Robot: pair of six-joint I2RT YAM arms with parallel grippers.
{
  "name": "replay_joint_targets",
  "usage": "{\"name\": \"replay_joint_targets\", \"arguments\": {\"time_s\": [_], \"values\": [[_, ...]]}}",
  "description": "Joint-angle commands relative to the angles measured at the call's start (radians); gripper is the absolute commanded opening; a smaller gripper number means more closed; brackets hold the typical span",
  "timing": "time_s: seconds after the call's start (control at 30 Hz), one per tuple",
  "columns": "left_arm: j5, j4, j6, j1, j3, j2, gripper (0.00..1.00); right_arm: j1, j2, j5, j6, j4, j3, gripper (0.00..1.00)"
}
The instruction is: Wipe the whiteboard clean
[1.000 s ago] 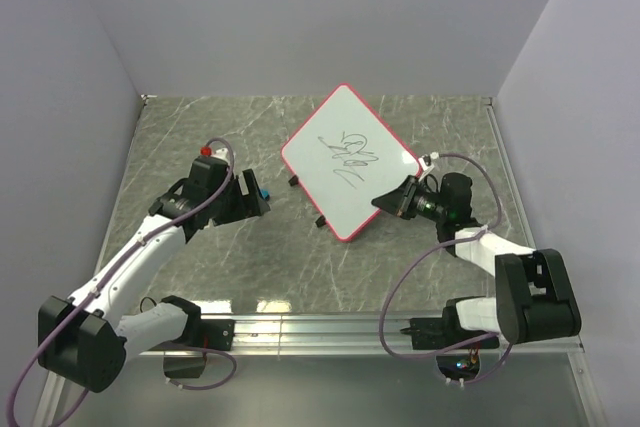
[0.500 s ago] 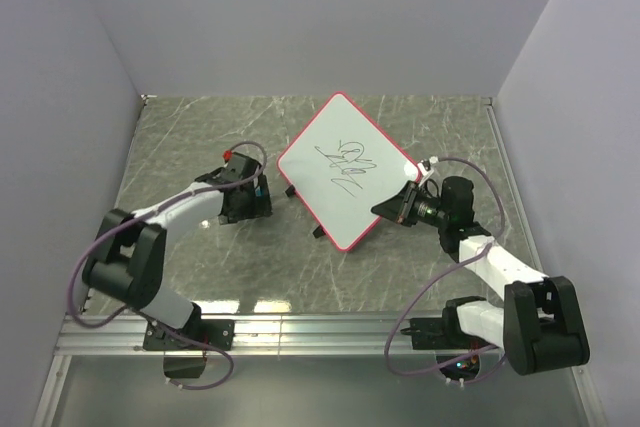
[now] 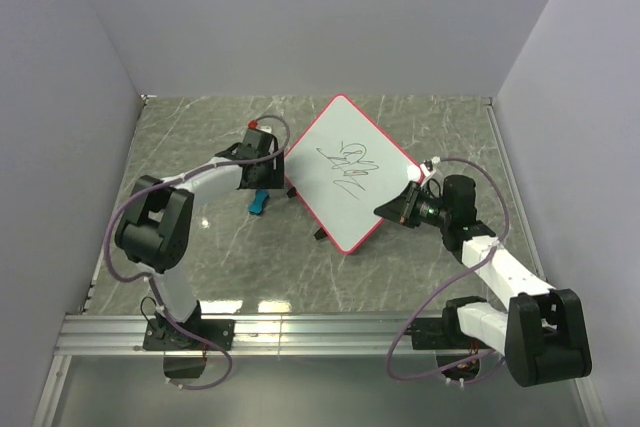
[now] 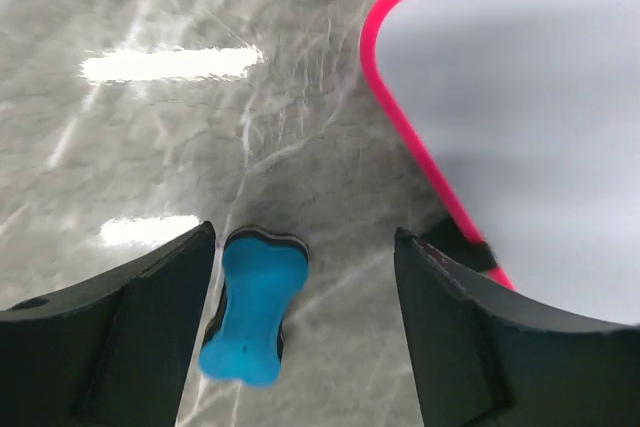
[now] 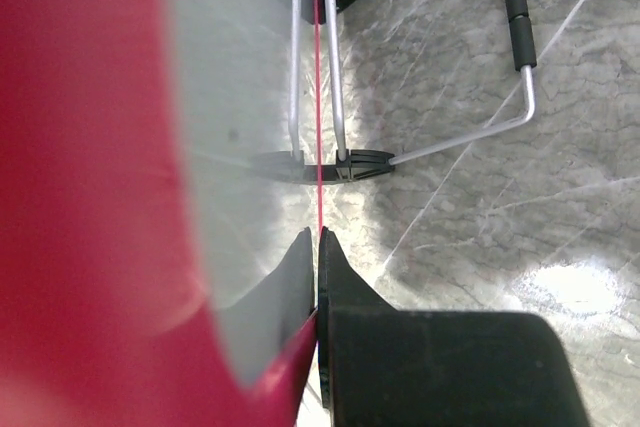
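Observation:
The whiteboard [image 3: 345,182], white with a pink-red frame and black scribbles, stands tilted at the table's middle. My right gripper [image 3: 393,209] is shut on its right edge. In the right wrist view the two black fingers [image 5: 316,239] pinch the thin red edge, and the whiteboard [image 5: 80,197] fills the left side. My left gripper [image 3: 264,183] hangs just left of the board, open over a small blue eraser [image 3: 260,201]. In the left wrist view the eraser [image 4: 250,312] lies on the table between the open fingers [image 4: 303,237], close to the left one, with the whiteboard's corner [image 4: 520,117] at upper right.
The board's wire stand [image 5: 500,117] and black feet [image 5: 335,165] rest on the grey marble table [image 3: 200,257]. Plain walls close off the left, back and right. A metal rail [image 3: 320,327] runs along the near edge by the arm bases.
My left arm has swung right and back toward the board's left edge, and the blue eraser now shows on the table below it. The board has turned slightly in the right gripper.

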Motion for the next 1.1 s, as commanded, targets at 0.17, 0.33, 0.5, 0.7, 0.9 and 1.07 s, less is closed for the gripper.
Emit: {"name": "replay_joint_targets", "arguments": {"time_s": [0.17,0.33,0.5,0.7,0.9,1.07], "values": [[0.018,-0.018,0.033,0.001,-0.047,-0.042,0.77,0.005,0.022,-0.002,-0.028,-0.099,0.109,0.0],[0.04,-0.047,0.051,0.005,-0.042,-0.117,0.8,0.003,0.02,0.008,-0.005,-0.088,0.1,0.0],[0.09,-0.047,0.066,0.027,-0.068,-0.113,0.64,0.005,0.017,0.016,0.002,-0.094,0.095,0.0],[0.129,-0.003,0.053,0.056,-0.114,-0.082,0.64,0.005,0.006,0.025,0.005,-0.106,0.103,0.0],[0.149,0.017,0.06,0.057,-0.11,-0.039,0.64,0.005,-0.001,0.038,-0.002,-0.134,0.117,0.0],[0.148,0.052,0.054,0.059,-0.126,-0.016,0.59,0.006,-0.004,0.047,-0.013,-0.157,0.121,0.0]]}}
